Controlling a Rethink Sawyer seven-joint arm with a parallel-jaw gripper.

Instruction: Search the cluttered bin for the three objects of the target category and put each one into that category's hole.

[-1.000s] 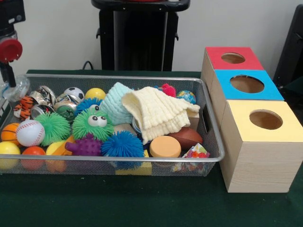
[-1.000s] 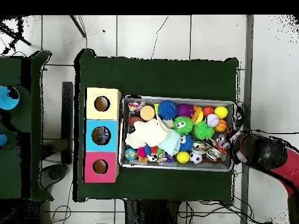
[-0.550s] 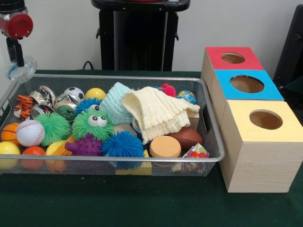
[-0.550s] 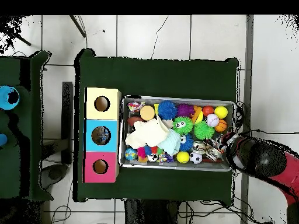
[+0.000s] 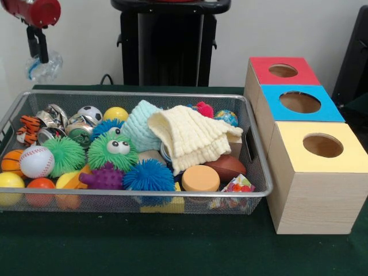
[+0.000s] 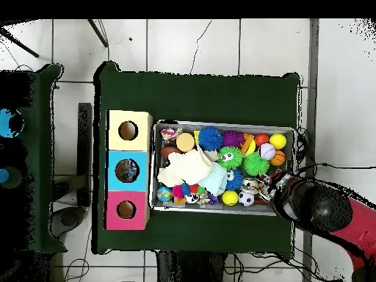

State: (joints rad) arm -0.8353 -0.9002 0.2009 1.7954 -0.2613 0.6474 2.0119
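I have the gripper [image 5: 40, 54] up at the top corner of the front view, above the far end of the mesh bin [image 5: 253, 155], with its fingers clamped on a crumpled clear plastic bottle that dangles free, well clear of the clutter. The three boxes sit at the bin's other end, so the carry runs the bin's whole length.

My worry is the hold: the bottle looks thin and slippery, and I judge only a pinch of it is caught. A quick swing could shake it loose, and it would drop back among the balls or onto the worktop [image 5: 172, 247].

I can't tell from here which hole it belongs in: red hole [image 5: 283, 70], blue hole [image 5: 299, 102] or yellow hole [image 5: 322, 145]. A crumpled bottle may also snag on a hole's rim and rest on the box top rather than fall through.
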